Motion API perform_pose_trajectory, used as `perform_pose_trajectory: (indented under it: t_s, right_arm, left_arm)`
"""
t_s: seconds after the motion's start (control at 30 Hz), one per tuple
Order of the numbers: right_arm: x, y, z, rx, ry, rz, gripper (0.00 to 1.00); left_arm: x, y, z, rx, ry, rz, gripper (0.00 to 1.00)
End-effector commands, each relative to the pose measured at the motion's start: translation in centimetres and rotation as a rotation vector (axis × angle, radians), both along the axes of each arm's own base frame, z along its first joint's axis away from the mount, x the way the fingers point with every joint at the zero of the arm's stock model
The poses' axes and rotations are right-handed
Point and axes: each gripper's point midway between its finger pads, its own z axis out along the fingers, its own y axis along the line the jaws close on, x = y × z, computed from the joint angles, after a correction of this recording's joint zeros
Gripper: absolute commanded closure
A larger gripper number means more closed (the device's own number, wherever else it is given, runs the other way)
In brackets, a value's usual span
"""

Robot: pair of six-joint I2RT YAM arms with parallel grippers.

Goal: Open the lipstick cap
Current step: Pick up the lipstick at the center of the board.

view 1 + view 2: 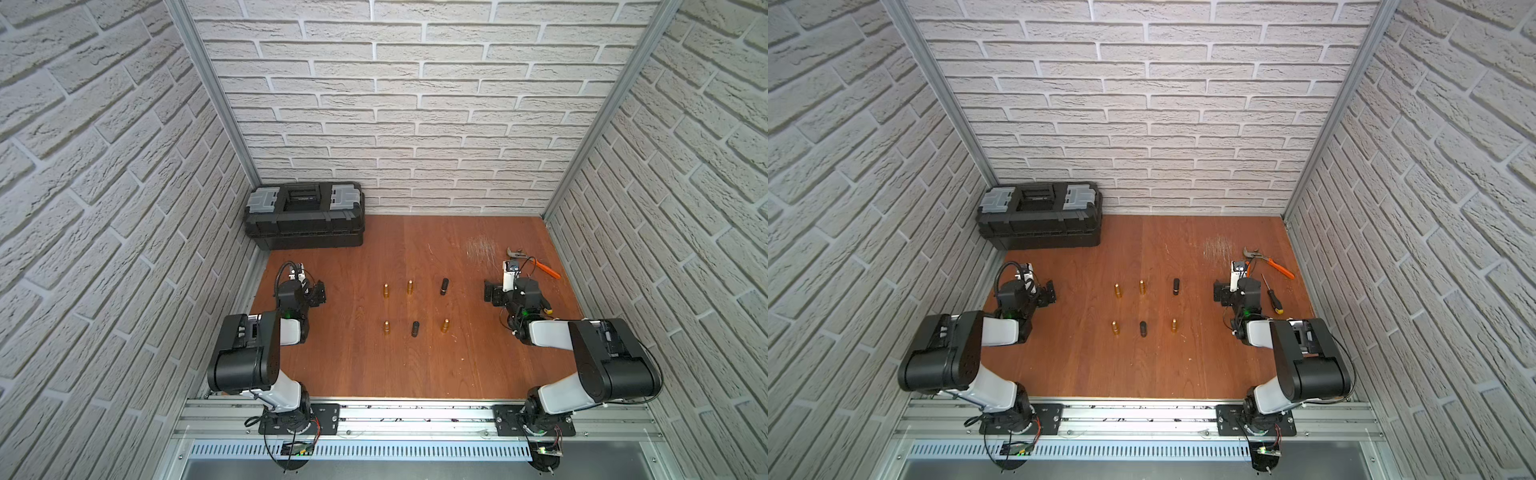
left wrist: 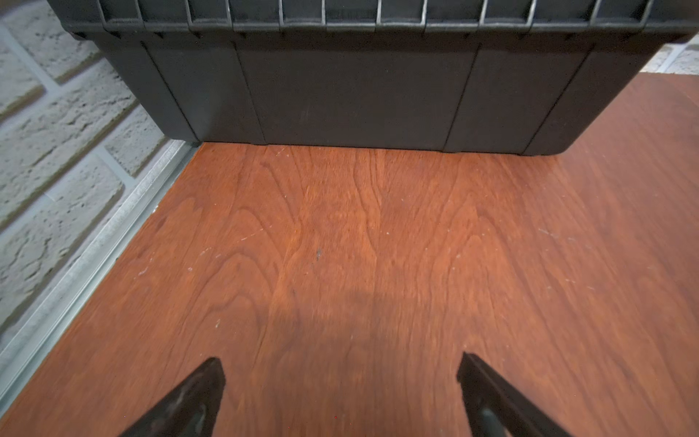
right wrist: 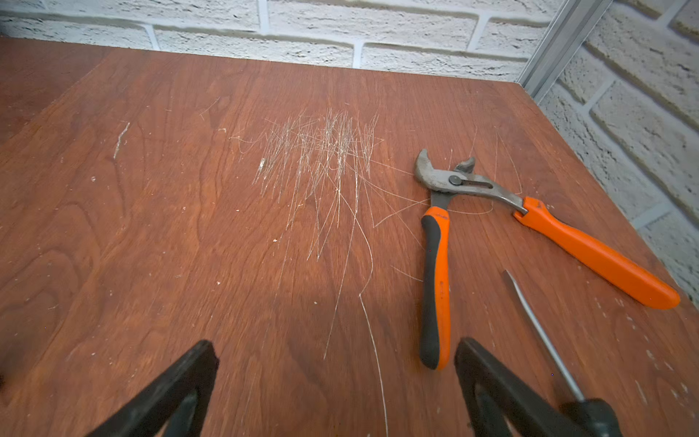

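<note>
Several small lipstick tubes stand upright in two rows of three mid-table in both top views. Most are gold, such as one lipstick (image 1: 410, 286) (image 1: 1142, 286). Two are black: one at the back row's right end (image 1: 444, 286) (image 1: 1176, 286), one in the middle of the front row (image 1: 415, 328) (image 1: 1143, 328). Their caps are too small to make out. My left gripper (image 1: 320, 293) (image 2: 340, 369) stands open and empty, left of the rows. Right of them my right gripper (image 1: 490, 293) (image 3: 336, 352) is open, also empty. Neither wrist view shows a lipstick.
A black toolbox (image 1: 305, 216) (image 2: 359, 94) sits at the back left, straight ahead of the left gripper. Orange-handled pliers (image 1: 1273, 262) (image 3: 435, 265) and a screwdriver (image 1: 1271, 293) (image 3: 541, 333) lie close by the right gripper. Brick walls enclose three sides.
</note>
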Motion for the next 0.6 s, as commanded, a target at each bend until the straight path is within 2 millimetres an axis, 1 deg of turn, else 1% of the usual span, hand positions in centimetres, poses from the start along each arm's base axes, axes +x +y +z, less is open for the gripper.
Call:
perform_pose_trajectory:
  t_s: [0.0, 0.57]
  right_arm:
    - [1.15, 0.03, 2.09, -0.012, -0.078, -0.002, 0.00]
    - [1.14, 0.02, 2.08, -0.013, -0.077, -0.002, 0.00]
  left_arm:
    - [1.35, 0.01, 2.28, 0.029, -0.093, -0.005, 0.02]
    - [1.40, 0.02, 2.30, 0.026, -0.092, -0.005, 0.02]
